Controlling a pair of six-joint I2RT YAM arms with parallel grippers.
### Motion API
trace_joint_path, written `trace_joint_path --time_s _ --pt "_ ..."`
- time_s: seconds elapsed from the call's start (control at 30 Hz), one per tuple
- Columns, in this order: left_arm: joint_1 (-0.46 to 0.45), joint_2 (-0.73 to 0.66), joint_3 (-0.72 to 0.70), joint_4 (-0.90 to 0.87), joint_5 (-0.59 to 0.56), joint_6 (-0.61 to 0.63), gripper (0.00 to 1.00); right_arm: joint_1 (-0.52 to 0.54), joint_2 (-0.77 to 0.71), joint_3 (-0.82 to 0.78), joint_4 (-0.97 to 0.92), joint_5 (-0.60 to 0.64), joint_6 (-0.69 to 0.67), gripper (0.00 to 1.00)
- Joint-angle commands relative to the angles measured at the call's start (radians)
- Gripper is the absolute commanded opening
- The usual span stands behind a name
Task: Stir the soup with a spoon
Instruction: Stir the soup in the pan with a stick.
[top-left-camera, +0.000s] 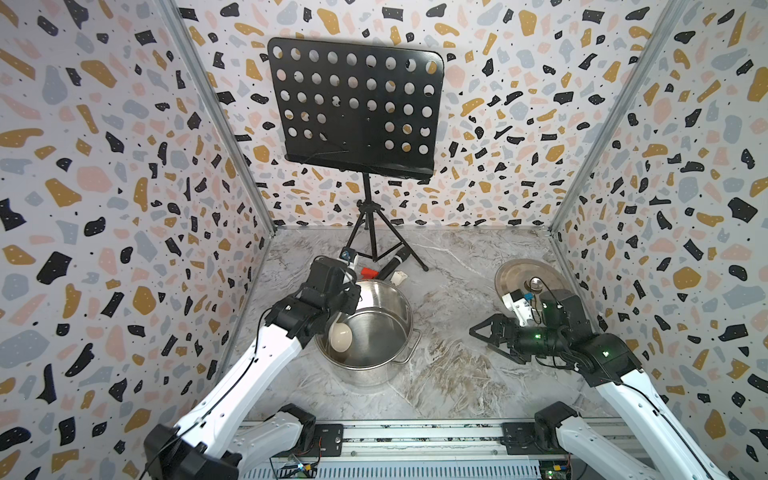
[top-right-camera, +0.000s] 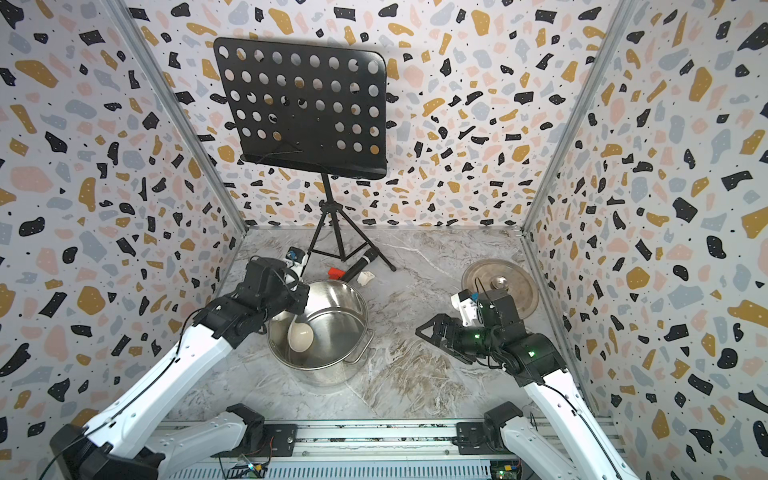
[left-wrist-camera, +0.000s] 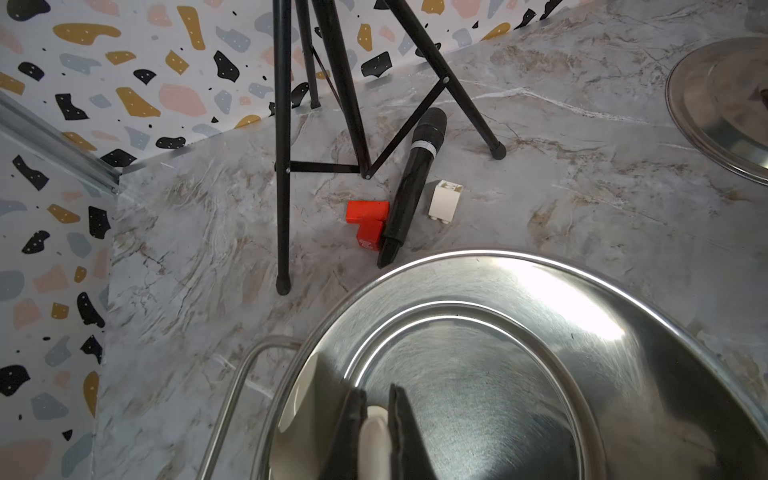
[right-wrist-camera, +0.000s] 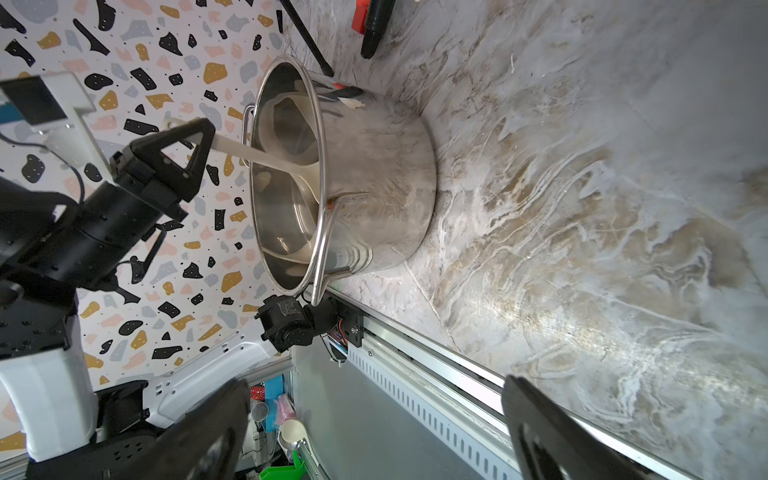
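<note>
The steel pot (top-left-camera: 374, 374) that stands for the soup sits left of centre on the marble table, seen in both top views (top-right-camera: 328, 374); no liquid shows inside. The cream-white spoon's round bowl (top-left-camera: 340, 337) rests low inside the pot near its left wall. Its handle (right-wrist-camera: 257, 160) slants up over the rim. My left gripper (left-wrist-camera: 377, 399) is above the pot's left side, shut on the spoon's handle. My right gripper (top-left-camera: 478, 332) hovers open and holds nothing, to the right of the pot, apart from it, fingers pointing towards it.
The flat steel lid (top-left-camera: 515, 274) lies at the right behind my right arm. A black music stand (top-left-camera: 355, 108) rises at the back; its tripod legs reach close behind the pot. A black microphone (left-wrist-camera: 415, 178), a red block (left-wrist-camera: 368, 222) and a white block (left-wrist-camera: 444, 199) lie there.
</note>
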Motion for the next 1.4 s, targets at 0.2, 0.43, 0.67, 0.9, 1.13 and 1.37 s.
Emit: trace_joint_path --time_s 0.2,0.43,0.67,0.9,1.13,1.37 --pt "-0.003 0.161 0.137 0.168 0.281 0.067 0.00 0.003 -0.053 -0.007 -0.023 0.015 0.002 0.99" --pt "-0.114 0.199 0.156 0.196 0.349 0.112 0.00 0.004 -0.059 -0.011 -0.023 0.023 0.008 0.99" --pt "-0.217 0.142 0.121 0.136 0.421 0.191 0.00 0.003 -0.063 -0.011 -0.023 0.026 0.007 0.99" --pt "-0.292 -0.059 -0.019 0.030 0.428 0.155 0.00 0.004 -0.065 -0.014 -0.022 0.031 0.007 0.99" --pt "-0.296 -0.251 -0.129 -0.136 0.284 0.133 0.00 0.004 -0.049 -0.009 -0.017 0.024 0.000 0.99" --pt "-0.293 -0.297 -0.084 -0.232 -0.009 0.205 0.00 0.004 -0.033 0.014 -0.017 0.009 -0.006 0.99"
